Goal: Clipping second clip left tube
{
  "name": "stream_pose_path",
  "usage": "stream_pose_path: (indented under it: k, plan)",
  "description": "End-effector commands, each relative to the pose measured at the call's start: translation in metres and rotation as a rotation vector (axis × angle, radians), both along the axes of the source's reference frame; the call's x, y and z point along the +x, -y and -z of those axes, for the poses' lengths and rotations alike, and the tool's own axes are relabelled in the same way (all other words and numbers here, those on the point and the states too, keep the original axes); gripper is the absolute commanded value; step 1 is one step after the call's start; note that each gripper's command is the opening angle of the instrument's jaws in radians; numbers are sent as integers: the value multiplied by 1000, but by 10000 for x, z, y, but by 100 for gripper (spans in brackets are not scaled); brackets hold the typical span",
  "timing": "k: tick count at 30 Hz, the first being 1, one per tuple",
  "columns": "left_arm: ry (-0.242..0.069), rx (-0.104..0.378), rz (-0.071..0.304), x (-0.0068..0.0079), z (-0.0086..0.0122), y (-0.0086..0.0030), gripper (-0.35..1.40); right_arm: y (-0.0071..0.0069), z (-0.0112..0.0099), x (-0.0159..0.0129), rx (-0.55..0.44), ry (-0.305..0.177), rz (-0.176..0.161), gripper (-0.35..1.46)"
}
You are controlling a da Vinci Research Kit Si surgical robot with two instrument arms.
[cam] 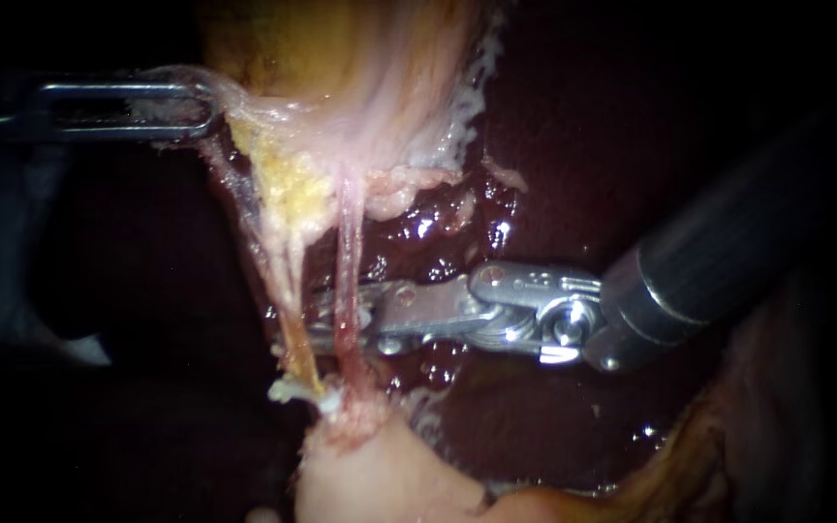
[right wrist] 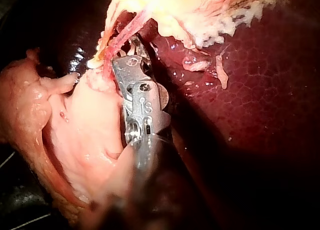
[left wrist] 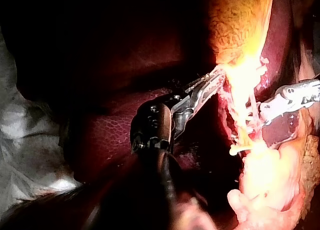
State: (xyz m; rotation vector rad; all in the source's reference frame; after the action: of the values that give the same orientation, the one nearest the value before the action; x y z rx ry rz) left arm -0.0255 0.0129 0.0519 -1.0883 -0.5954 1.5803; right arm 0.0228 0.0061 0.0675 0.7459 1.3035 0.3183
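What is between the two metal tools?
In the endoscope view, stretched tissue and the yellow tube lie between left instrument and right instrument; a pink tube crosses the right one's tip.

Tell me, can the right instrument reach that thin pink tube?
Probably yes: the right instrument lies against the pink tube, nothing between them, while the left instrument holds the tissue above pulled aside.

left instrument: jaws clamped on tissue | right instrument: jaws parted
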Motion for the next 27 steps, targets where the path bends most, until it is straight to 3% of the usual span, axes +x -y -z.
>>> stream_pose_path:
  k: [1, 7, 10, 17, 27]
  plan:
    - [0, 0, 0, 0, 0, 0, -35, 0, 0, 0, 0, 0, -1, -3]
    - [0, 0, 0, 0, 0, 0, -35, -2, -3, -1, -19, 11, -31, 34]
    - [0, 0, 0, 0, 0, 0, -35, -7, -7, -3, -46, 14, -54, 43]
    - [0, 0, 0, 0, 0, 0, -35, -20, -20, -25, -115, 41, -98, 49]
    - [0, -1, 0, 0, -2, 0, -35, -30, -23, -82, -173, 45, -104, 49]
